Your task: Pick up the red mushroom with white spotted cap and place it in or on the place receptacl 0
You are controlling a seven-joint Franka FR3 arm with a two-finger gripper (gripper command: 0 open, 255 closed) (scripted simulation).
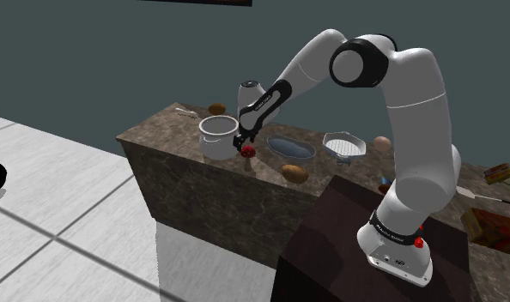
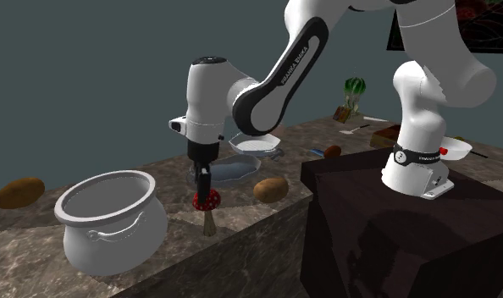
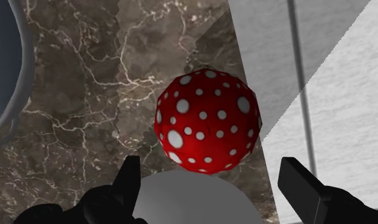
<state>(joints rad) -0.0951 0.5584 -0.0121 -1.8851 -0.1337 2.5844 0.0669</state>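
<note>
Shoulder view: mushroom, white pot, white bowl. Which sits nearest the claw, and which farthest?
1. Mushroom, right below the gripper.
2. White pot, just to the view's left.
3. White bowl, well off to the view's right.

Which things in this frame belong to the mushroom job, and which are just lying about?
Job: red spotted mushroom; gripper, open above it; probably the white pot beside it as receptacle, though that is uncertain.
Lying about: brown potato; second potato; shallow dark dish; white bowl.
</note>
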